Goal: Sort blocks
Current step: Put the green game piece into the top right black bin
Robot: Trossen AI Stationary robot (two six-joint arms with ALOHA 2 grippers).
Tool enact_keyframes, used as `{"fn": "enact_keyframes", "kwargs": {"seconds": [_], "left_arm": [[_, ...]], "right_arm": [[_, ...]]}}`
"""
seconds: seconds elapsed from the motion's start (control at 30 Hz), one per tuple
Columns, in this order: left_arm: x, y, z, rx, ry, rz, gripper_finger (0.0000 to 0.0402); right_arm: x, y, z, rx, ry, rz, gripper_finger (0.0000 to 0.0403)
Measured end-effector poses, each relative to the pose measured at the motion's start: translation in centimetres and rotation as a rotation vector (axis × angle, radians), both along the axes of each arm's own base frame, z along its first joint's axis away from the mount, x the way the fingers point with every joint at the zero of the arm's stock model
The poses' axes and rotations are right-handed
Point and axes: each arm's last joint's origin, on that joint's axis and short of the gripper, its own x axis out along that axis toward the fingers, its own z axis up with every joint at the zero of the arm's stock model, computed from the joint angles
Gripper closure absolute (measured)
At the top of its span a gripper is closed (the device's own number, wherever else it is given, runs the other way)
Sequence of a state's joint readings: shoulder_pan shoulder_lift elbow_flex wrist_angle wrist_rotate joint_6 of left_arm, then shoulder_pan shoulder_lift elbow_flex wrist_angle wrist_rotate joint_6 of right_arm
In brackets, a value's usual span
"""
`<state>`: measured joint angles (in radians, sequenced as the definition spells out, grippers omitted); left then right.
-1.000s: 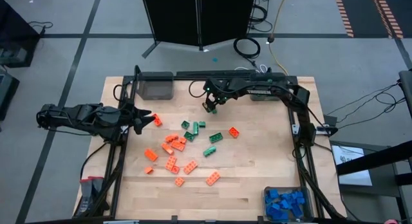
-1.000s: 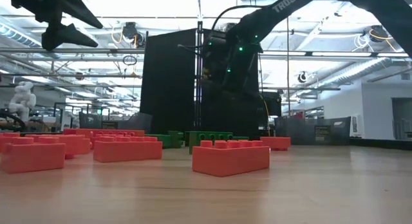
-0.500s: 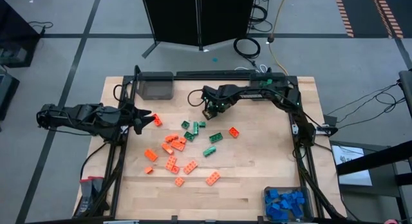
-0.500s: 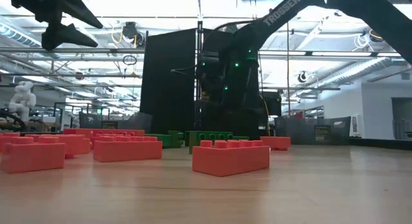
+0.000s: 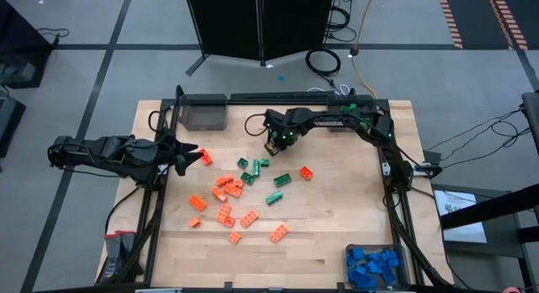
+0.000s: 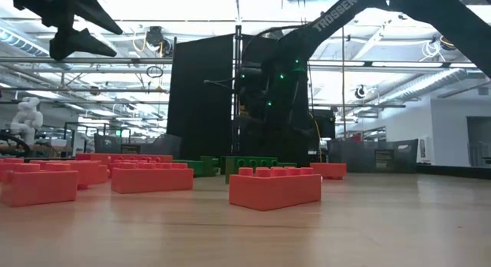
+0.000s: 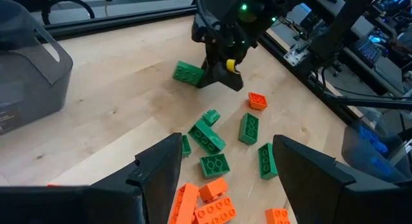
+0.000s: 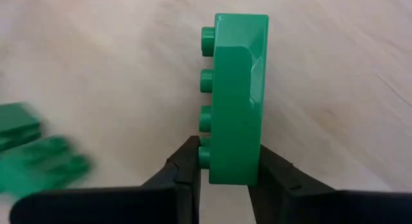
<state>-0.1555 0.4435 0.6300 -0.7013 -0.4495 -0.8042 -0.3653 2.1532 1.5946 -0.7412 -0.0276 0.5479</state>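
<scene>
Right gripper (image 5: 273, 147): above the far middle of the wooden tabletop (image 5: 337, 217), clenched on an oblong green studded plastic brick (image 8: 235, 98), held off the surface between both fingers (image 8: 183, 166).

Left gripper (image 5: 187, 156): at the tabletop's left edge, fingers spread, grasping nothing.

Loose green bricks (image 5: 265, 179): clustered mid-tabletop, just below the right gripper.

Orange bricks (image 5: 232, 205): scattered to the left and nearer side of the green ones.

Blue bricks (image 5: 375, 266): piled in the near right corner.

Clear grey rectangular bin (image 5: 205, 113): far left corner.
</scene>
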Motion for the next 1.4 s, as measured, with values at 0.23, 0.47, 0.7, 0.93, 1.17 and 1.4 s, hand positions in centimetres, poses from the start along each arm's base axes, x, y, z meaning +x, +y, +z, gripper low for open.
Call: {"fn": "enact_keyframes", "kwargs": {"seconds": [0.23,0.47,0.7,0.93,1.17,1.4], "left_arm": [[0.0,0.0,0.0,0.000,0.000,0.000,0.0157],[0.0,0.0,0.0,-0.002,0.000,0.000,0.0157],[-0.3,0.0,-0.5,-0.043,0.050,0.003,0.0157],[-0.5,0.0,-0.8,-0.059,0.083,0.013,0.0157],[-0.5,0.1,-0.8,-0.048,0.080,0.028,0.0157],[-0.5,0.1,-0.8,-0.044,0.077,0.036,0.0157]], "right_arm": [[1.1,-1.2,5.8,-0.075,-0.008,0.110,0.0329],[-2.1,-5.7,13.1,-0.247,0.158,0.103,0.0329],[-8.1,-10.1,17.2,-0.285,0.367,-0.016,0.0329],[-13.7,-11.6,20.1,-0.303,0.354,-0.178,0.0329],[-18.5,-10.2,17.6,-0.176,0.444,-0.300,0.0329],[-18.9,-8.8,11.6,-0.082,0.304,-0.330,0.0329]]}}
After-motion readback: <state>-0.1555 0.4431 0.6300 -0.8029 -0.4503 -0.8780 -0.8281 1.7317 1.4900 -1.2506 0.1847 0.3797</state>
